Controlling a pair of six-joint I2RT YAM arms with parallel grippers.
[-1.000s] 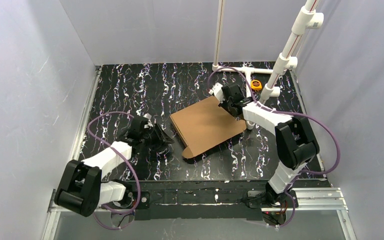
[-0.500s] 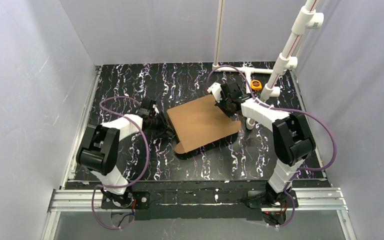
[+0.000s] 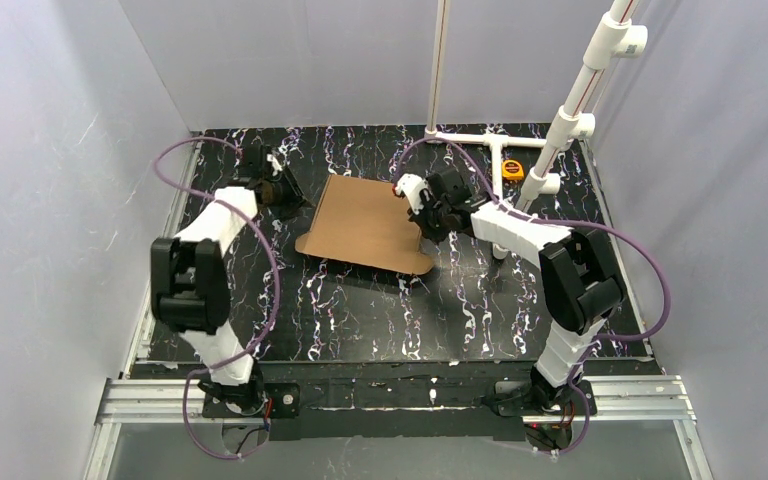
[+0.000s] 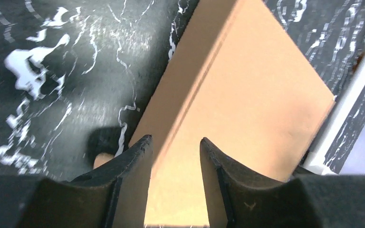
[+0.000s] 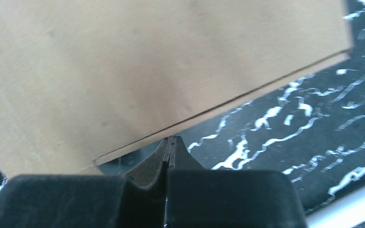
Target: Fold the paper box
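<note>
Your left gripper (image 4: 174,140) is gaping at the box (image 3: 370,222); right gripper (image 5: 170,138), pinched together, is risking shoving it askew

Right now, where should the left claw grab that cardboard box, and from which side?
Pinch the cardboard by its left edge, coming in from the left. It is a wide box with side walls, so only an edge fits between the fingers, and that edge faces the open left claw. The shut right claw sits at the opposite edge.
</note>
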